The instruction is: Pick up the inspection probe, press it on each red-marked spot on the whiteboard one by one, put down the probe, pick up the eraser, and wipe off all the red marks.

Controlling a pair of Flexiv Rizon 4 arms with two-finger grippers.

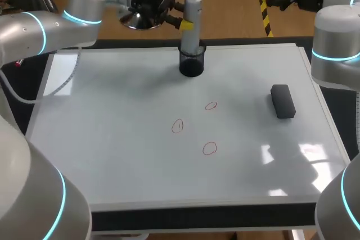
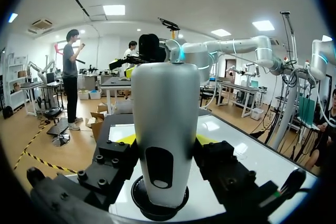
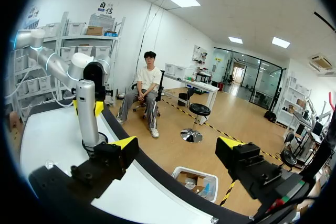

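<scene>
The probe (image 1: 191, 37), a silver cylinder, stands upright with its foot inside a black cup (image 1: 191, 63), which sits at the far middle edge of the whiteboard (image 1: 112, 139). The left gripper (image 1: 185, 23) comes in level above the cup from the left and pinches the probe's body, with a yellow fingertip (image 2: 127, 140) pressed to each side. In the left wrist view the probe fills the space between the fingers, and the cup's rim shows right under it

Three red rings are drawn on the board, nearer the robot than the cup. One (image 1: 211, 105) is a little to the cup's right, one (image 1: 178, 126) is almost straight in front of the cup, and the third (image 1: 209, 148) is farthest from it. The eraser (image 1: 283, 101), a dark block, lies flat on the board well to the right of the cup, apart from the rings

The right gripper (image 3: 177, 145) hangs past the board's far right side, well away from the cup, its fingers spread wide. In its wrist view the cup and probe show far off, beside one finger
</scene>
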